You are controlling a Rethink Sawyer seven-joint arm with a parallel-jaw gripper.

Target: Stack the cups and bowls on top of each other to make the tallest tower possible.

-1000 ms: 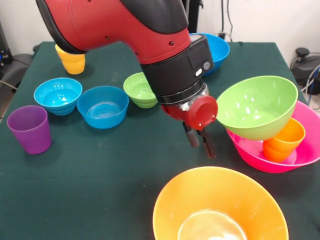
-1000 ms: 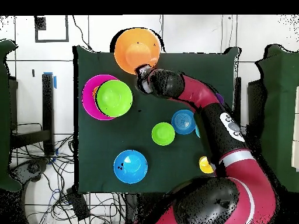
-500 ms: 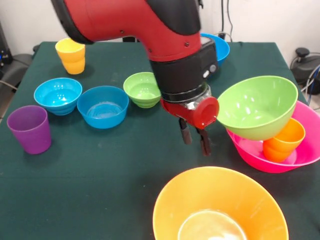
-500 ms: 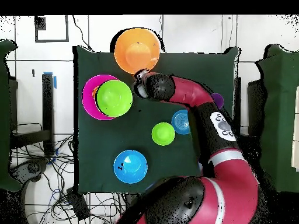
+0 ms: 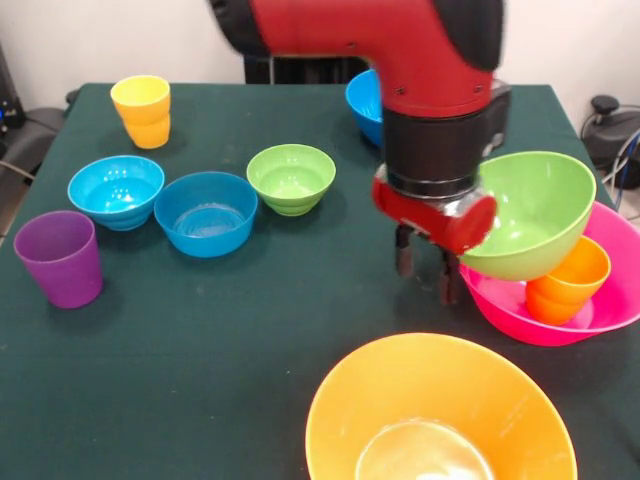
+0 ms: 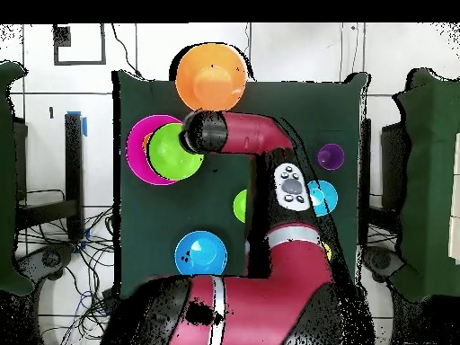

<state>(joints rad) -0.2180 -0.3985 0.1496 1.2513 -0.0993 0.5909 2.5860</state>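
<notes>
Bowls and cups of glossy coloured plastic are spread over a table covered in dark green cloth (image 5: 250, 340), and they are taken here from largest to smallest. At the near edge of the front view a large orange plastic bowl (image 5: 440, 415) is seen upright and apart from the pile. The tower (image 5: 560, 250) is found at the right side of the front view: a large pink plastic bowl (image 5: 600, 315) serves as base, a small orange plastic cup (image 5: 570, 280) is set inside it, and a medium green plastic bowl (image 5: 535, 210) is propped tilted on that cup, its mouth turned toward the camera.

The red and black robot arm (image 5: 400, 50) is brought down just left of the tower. Its gripper (image 5: 425, 268) is held close above the cloth beside the pink rim; its two dark fingers (image 5: 404, 252) are seen a little apart, with nothing between them.

A medium blue plastic bowl (image 5: 365, 100) is partly hidden behind the arm. Three small bowls are ranged in a row on the left half: a cyan one (image 5: 115, 190), a blue one (image 5: 205, 213) touching it or nearly so, and a green one (image 5: 291, 178). A purple plastic cup (image 5: 60, 258) is placed near the left edge, and a yellow plastic cup (image 5: 141, 110) stands at the far left corner.
</notes>
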